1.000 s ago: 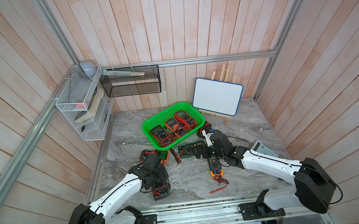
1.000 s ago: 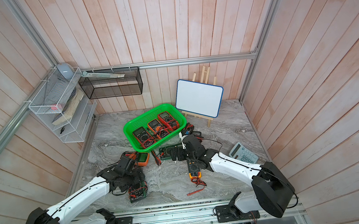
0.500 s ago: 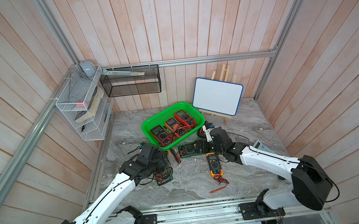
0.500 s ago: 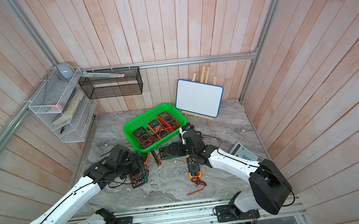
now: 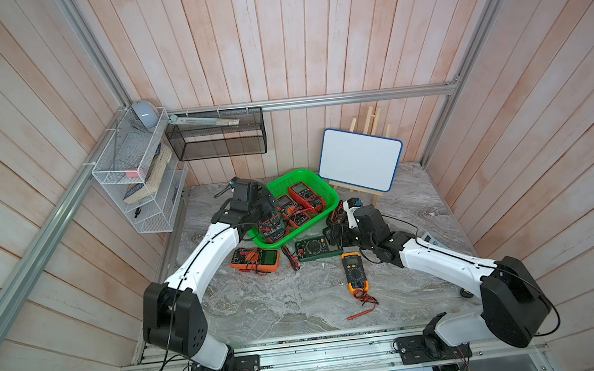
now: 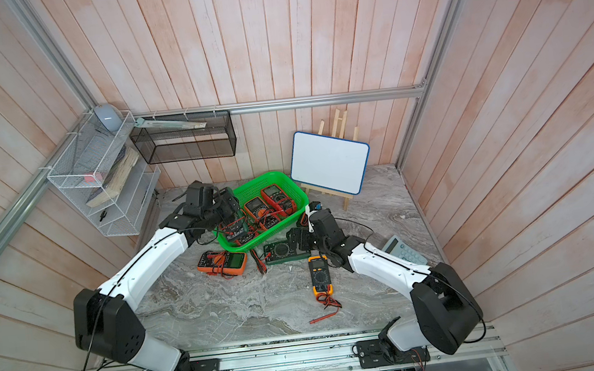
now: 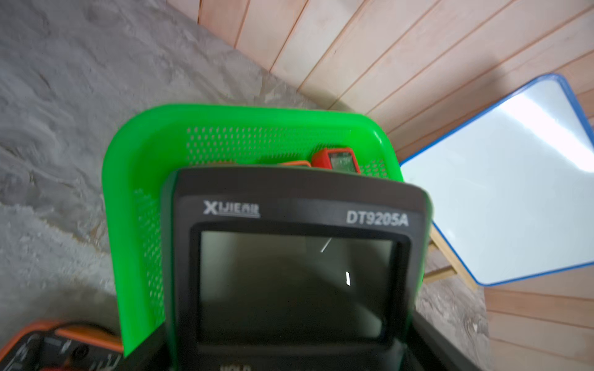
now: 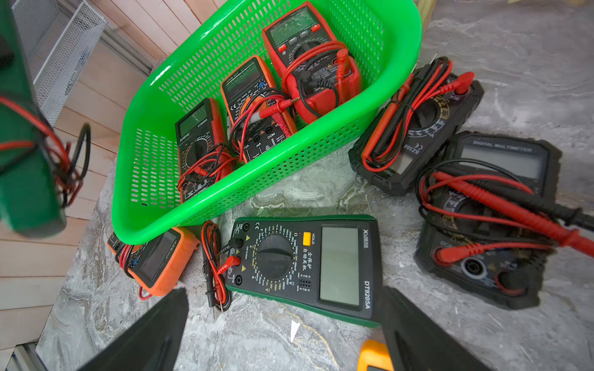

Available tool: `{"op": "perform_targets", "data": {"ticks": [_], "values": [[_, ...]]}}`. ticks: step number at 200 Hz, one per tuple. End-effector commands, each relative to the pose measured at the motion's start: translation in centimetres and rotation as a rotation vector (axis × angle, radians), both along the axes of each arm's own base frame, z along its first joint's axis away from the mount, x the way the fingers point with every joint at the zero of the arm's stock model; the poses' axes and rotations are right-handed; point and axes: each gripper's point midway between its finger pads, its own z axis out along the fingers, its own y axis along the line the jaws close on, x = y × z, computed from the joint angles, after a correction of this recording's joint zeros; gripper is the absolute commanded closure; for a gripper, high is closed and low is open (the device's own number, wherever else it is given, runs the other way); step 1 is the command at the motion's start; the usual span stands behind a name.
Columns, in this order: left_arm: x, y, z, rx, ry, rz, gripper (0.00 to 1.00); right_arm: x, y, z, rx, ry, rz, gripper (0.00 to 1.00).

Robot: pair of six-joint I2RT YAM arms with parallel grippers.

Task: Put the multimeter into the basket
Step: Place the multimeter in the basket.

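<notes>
The left end effector holds a multimeter above the near end of the basket.

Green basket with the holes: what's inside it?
Inside the bright green perforated plastic basket lie three side by side: a red multimeter, an orange multimeter and a black-faced red-orange multimeter, each with red and black leads. They hide the floor beneath them.

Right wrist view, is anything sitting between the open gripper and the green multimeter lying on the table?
Nothing visible does. The right gripper stands open facing the green multimeter, its display end bare; its leads lie off the other end, and the yellow multimeter lies aside.
</notes>
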Motion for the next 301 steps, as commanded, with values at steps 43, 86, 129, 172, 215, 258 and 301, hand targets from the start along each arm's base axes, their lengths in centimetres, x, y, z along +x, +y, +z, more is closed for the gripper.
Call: {"op": "perform_targets", "data": {"ticks": [43, 86, 129, 172, 215, 258, 301], "values": [[6.7, 1.2, -1.1, 0.053, -0.028, 0.084, 1.0, 0.5, -0.8, -1.1, 0.002, 0.007, -0.035, 0.02], [7.2, 1.8, -4.4, 0.083, 0.045, 0.13, 1.0, 0.3, -1.5, -1.8, 0.009, 0.013, -0.047, 0.02], [6.0, 2.2, -7.7, 0.086, 0.116, 0.158, 1.0, 0.2, -1.8, -2.3, 0.016, 0.019, -0.047, 0.02], [4.7, 2.0, -10.4, 0.059, 0.177, 0.169, 1.0, 0.2, -2.1, -2.7, 0.021, 0.027, -0.048, 0.02], [3.6, 2.0, -12.0, 0.047, 0.216, 0.188, 0.73, 0.4, -2.1, -2.9, 0.023, 0.032, -0.048, 0.02], [3.2, 1.9, -12.6, 0.021, 0.232, 0.205, 0.01, 0.4, -2.1, -2.9, 0.022, 0.034, -0.048, 0.02], [3.2, 2.1, -11.0, -0.004, 0.201, 0.221, 0.0, 0.5, -2.1, -2.7, 0.021, 0.033, -0.051, 0.02]]}}
